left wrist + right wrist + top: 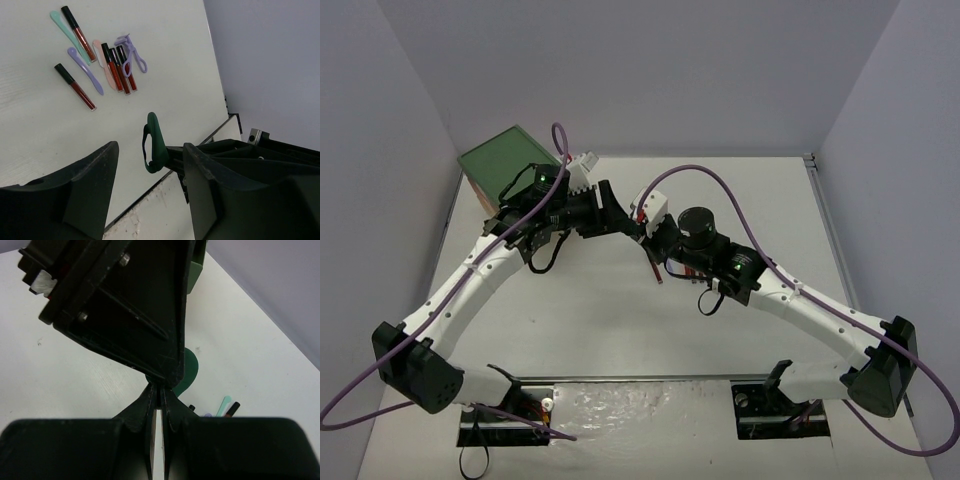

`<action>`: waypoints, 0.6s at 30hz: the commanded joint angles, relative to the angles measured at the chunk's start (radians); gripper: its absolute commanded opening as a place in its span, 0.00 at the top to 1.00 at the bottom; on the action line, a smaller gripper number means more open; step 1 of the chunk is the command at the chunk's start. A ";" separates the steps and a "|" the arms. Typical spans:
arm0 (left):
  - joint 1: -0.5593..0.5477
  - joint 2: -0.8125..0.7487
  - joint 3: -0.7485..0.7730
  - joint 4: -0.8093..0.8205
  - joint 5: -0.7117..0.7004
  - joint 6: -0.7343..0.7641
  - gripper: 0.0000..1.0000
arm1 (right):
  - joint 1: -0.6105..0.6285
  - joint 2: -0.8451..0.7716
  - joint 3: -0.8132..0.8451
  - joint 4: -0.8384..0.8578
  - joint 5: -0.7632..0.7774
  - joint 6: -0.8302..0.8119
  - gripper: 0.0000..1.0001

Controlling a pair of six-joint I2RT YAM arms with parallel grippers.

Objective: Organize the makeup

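Note:
My right gripper (160,388) is shut on a dark green round sponge (189,371) and holds it above the table. In the left wrist view the piece (155,141) hangs between the fingers of my left gripper (150,148), which is open and does not touch it. The two grippers meet at mid-table, left (625,222) and right (648,238). Several dark-red sticks (80,33), a teal tool (67,29), a purple tool (85,70), a pink tool (102,65) and a purple curler (131,55) lie together on the table. No other sponges show.
The green-topped box (505,160) stands at the back left corner, behind the left arm. A dark-red stick (656,266) shows under the right gripper. Grey walls close in the table on three sides. The middle of the table lies beneath the grippers.

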 commanded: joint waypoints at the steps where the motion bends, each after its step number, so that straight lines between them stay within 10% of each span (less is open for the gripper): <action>1: -0.016 -0.006 0.066 0.083 -0.002 -0.021 0.56 | 0.006 -0.031 0.001 0.094 -0.005 -0.019 1.00; 7: -0.025 -0.013 0.049 0.133 -0.007 -0.034 0.99 | 0.006 -0.028 0.000 0.095 0.002 -0.014 1.00; 12: -0.030 -0.036 0.021 0.177 -0.017 -0.032 1.00 | 0.006 -0.030 0.003 0.095 0.003 -0.004 0.92; 18: -0.022 -0.066 0.044 0.089 -0.125 0.099 1.00 | 0.003 -0.056 0.002 0.077 0.072 0.030 0.35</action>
